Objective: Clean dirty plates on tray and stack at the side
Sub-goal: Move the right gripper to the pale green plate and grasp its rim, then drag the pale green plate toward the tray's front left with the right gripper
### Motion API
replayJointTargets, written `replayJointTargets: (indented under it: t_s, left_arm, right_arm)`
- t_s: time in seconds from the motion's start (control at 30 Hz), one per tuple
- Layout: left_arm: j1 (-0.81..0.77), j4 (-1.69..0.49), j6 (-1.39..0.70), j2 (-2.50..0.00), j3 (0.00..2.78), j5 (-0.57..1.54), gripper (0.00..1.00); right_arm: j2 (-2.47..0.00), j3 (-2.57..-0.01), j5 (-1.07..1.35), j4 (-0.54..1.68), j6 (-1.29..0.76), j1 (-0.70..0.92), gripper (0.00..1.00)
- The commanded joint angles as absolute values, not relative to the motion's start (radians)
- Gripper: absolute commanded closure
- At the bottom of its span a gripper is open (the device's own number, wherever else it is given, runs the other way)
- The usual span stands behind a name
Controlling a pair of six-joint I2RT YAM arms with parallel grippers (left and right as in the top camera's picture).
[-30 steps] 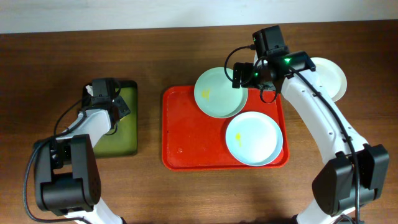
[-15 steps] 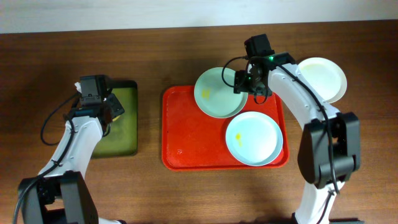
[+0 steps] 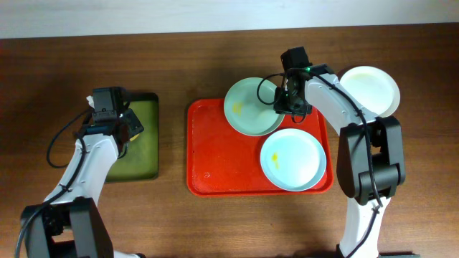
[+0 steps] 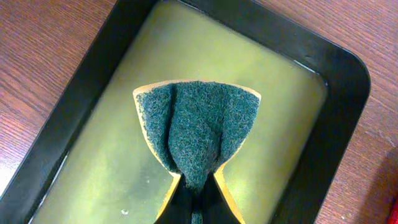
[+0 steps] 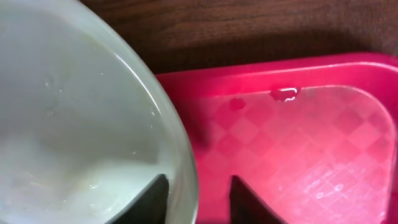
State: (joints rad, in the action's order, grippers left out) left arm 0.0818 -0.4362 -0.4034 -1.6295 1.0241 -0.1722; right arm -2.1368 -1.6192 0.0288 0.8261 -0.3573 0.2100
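The pale green plate (image 3: pixel 252 107) lies across the red tray's (image 3: pixel 215 150) far rim, with a yellow smear on it. The pale blue plate (image 3: pixel 292 159), also smeared, sits in the tray's right half. The white plate (image 3: pixel 371 90) rests on the table to the right. My right gripper (image 3: pixel 285 100) straddles the green plate's (image 5: pixel 74 112) right rim. In the right wrist view one finger is over the plate and the other over the tray (image 5: pixel 298 137), with a narrow gap left at that gripper (image 5: pixel 198 186). My left gripper (image 4: pixel 198 199) is shut on a green-and-yellow sponge (image 4: pixel 198 124).
A black-rimmed olive-green tray (image 3: pixel 140 154) stands left of the red tray, and the sponge hangs just above its wet floor (image 4: pixel 93 155). Bare brown table lies between the two trays and along the front edge.
My right gripper came down to the green plate's rim and its jaws narrowed around it. The left arm rose at first, then held still with the sponge.
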Motion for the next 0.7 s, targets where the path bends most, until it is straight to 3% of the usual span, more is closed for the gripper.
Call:
replayJointTargets:
  t_s: [0.0,0.27,0.4,0.67]
  left_arm:
    - [0.088,-0.437,-0.387,-1.625,1.026,-0.177,1.0]
    - [0.088,-0.44,-0.387,-1.625,1.026,-0.177,1.0]
    - [0.088,-0.443,-0.387,-1.625,1.026,-0.178,1.0]
    - [0.088,-0.445,-0.387,-1.625,1.026,-0.177,1.0]
  right_arm:
    - [-2.152,-1.619,0.035,0.826,-0.356,0.209,0.76]
    - [-2.152,-1.555,0.035,0.761,-0.355,0.209,0.77]
    - [-2.151,-1.556,0.035,0.754,-0.355,0.209,0.96]
    - [-2.109,-1.642,0.183,0.832,-0.264,0.21,0.96]
